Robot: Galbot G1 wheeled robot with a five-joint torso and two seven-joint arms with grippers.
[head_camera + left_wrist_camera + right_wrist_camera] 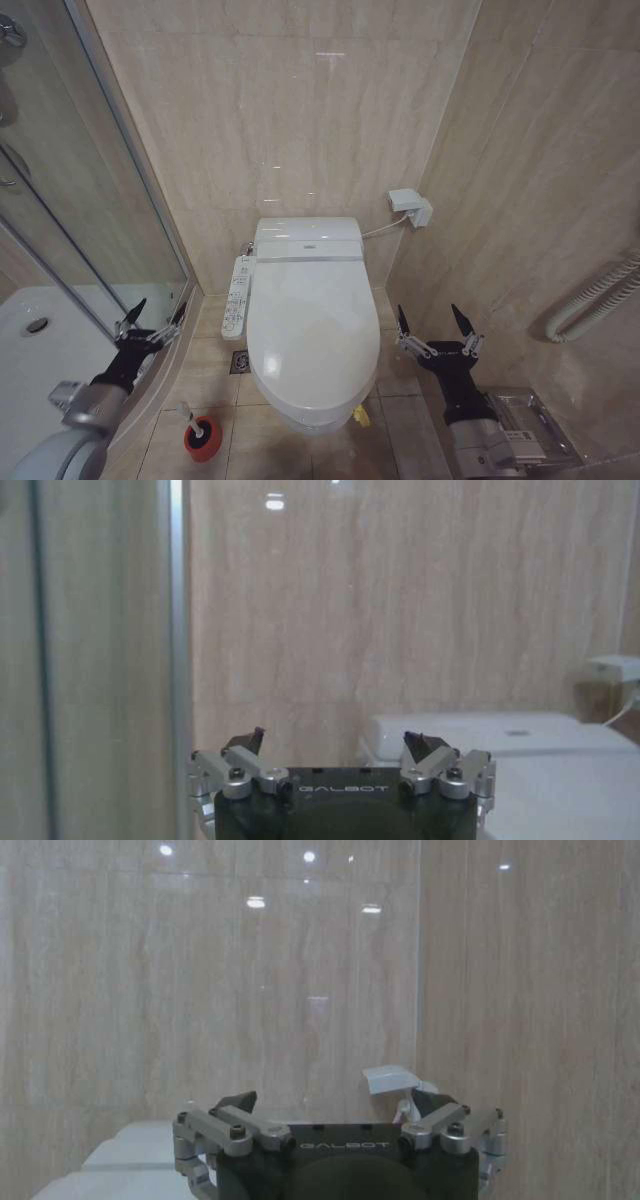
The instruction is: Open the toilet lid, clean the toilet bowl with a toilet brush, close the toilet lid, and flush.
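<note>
I am seeing the toilet lid [312, 330] lying flat and closed over the toilet bowl [300, 415], with the yellow ribbon [361, 415] hanging at its front edge, on the robot's right side of the rim. I am judging that no step of the task is done yet: the lid is still down, so opening, brushing, closing and flushing are all outstanding. The toilet brush [186, 411] is standing in its red holder cup [201, 437] on the floor, just beside the bowl's front on the robot's left; the white handle is leaning out of the cup and the bristle head is sitting inside it, hidden. I am not able to see inside the bowl while the lid is covering it. The left end effector [152, 320] is hovering near the shower tray [40, 350], well apart from the lid, its fingers spread wide and holding nothing. The right end effector [432, 325] is hovering to the right of the bowl, likewise spread wide and empty
</note>
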